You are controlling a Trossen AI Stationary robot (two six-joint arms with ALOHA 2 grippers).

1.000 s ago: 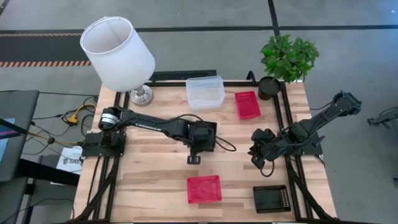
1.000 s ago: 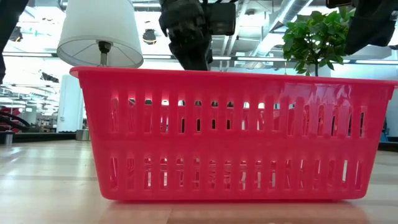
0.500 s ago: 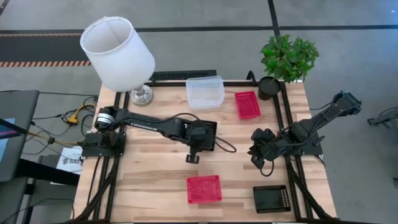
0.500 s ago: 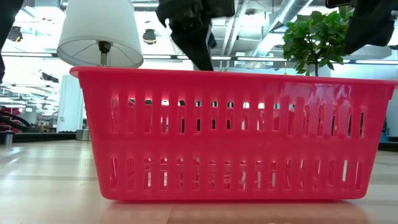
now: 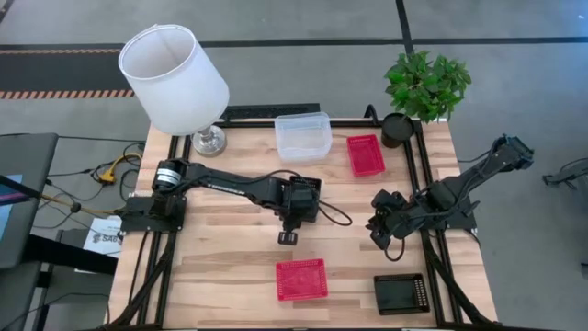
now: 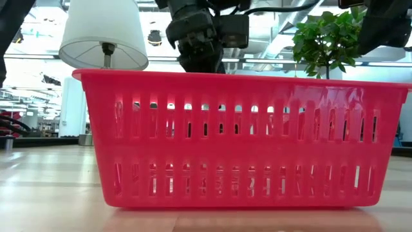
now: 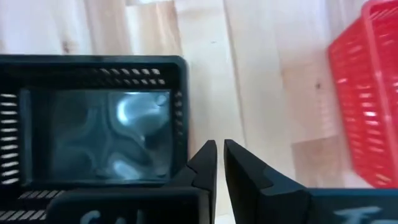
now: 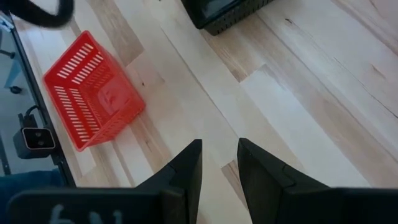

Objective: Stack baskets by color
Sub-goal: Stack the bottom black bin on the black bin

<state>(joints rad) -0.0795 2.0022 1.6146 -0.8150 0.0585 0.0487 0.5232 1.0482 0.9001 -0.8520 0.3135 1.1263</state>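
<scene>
A black basket (image 7: 93,124) sits flat on the table's middle, partly under my left arm in the high view (image 5: 310,188). My left gripper (image 7: 219,155) is shut just off that basket's near wall, with only bare wood between its tips; I cannot tell whether a finger touches the wall. A red basket (image 5: 301,279) rests near the front edge and fills the low view (image 6: 238,138). Another red basket (image 5: 366,154) and a clear basket (image 5: 303,136) stand at the back. A second black basket (image 5: 401,293) lies at the front right. My right gripper (image 8: 217,158) hovers open at the right (image 5: 381,225).
A white-shaded lamp (image 5: 175,78) stands at the back left corner. A potted plant (image 5: 425,83) and a round black pot (image 5: 397,129) stand at the back right. Bare wood (image 5: 220,248) lies left of the front red basket.
My left gripper has risen a little and then sunk again toward the table, beside the black basket. The baskets have stayed where they were.
</scene>
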